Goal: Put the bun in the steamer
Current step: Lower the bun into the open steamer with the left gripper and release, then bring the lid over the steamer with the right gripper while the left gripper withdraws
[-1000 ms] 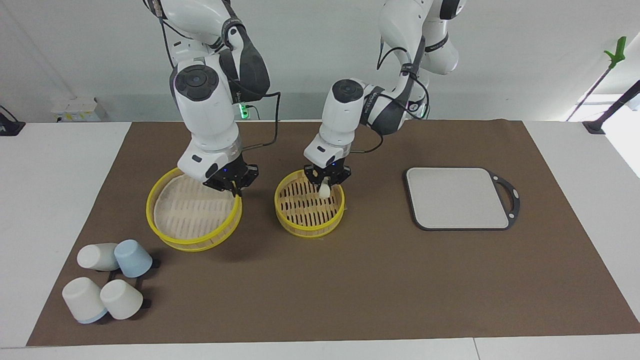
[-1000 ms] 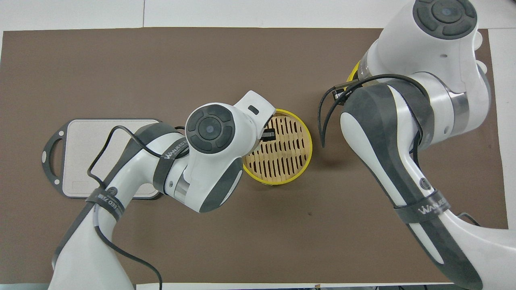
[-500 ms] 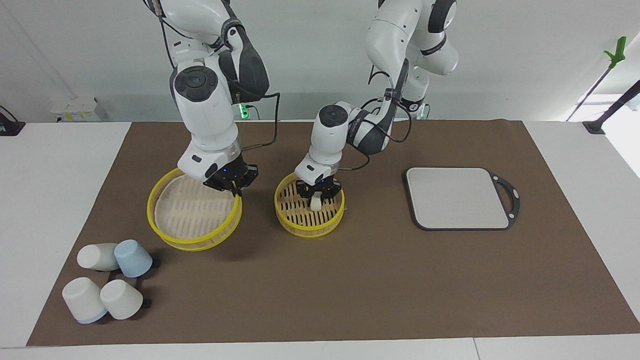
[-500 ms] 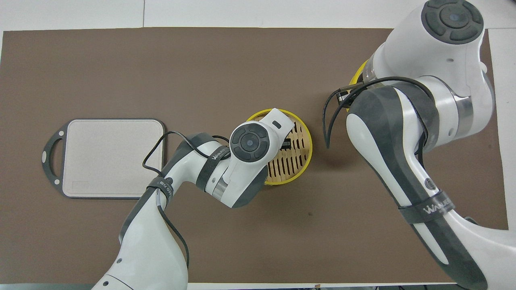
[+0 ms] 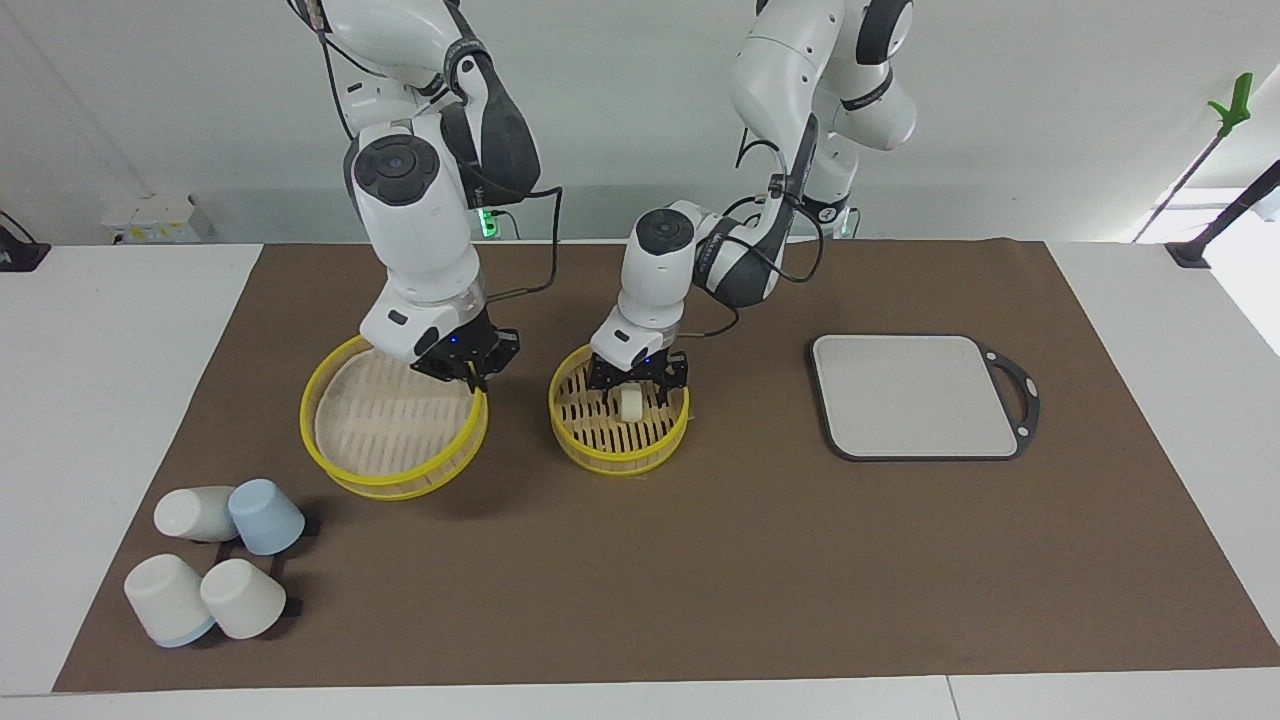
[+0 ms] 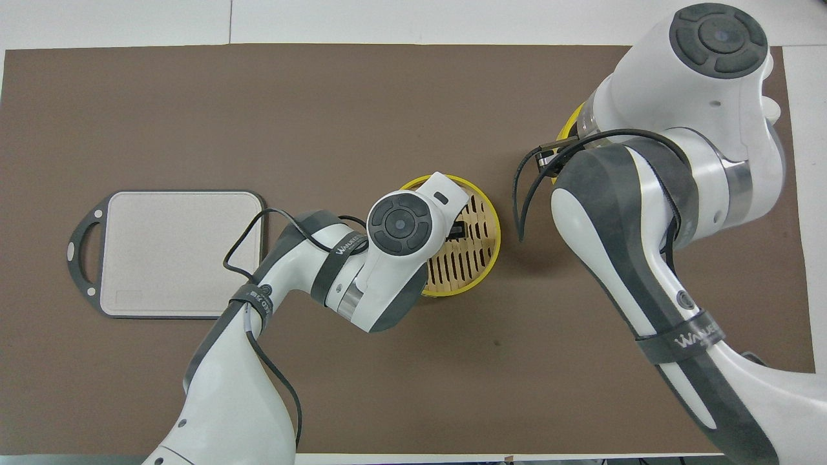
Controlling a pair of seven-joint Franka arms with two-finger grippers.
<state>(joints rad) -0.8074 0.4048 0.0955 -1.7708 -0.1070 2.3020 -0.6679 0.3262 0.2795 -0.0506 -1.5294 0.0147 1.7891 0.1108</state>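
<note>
My right gripper (image 5: pixel 468 372) holds its jaws clenched on the yellow-rimmed lid's (image 5: pixel 395 430) rim, tilted above the counter (image 5: pixel 700 560), while my left gripper (image 5: pixel 635 392) sits in the steamer (image 5: pixel 618 420), jaws released around the bun (image 5: pixel 631 403) resting on its slats.

Reading the facing view as a clock with 12 toward the robots, the steamer (image 5: pixel 620 458) stands on the mat (image 5: pixel 700 580) near its middle. The bun (image 5: pixel 631 403) lies in it on the slats, toward 12 from the centre, between the spread fingers of the left gripper (image 5: pixel 637 385). The board (image 5: pixel 915 395) lies at 3 o'clock from the steamer, well apart. The lid (image 5: pixel 390 487) is just beside the steamer at 9 o'clock, its 2 o'clock edge in the right gripper (image 5: pixel 470 378), and the cups (image 5: pixel 243 598) are grouped at 8 o'clock from the lid.
</note>
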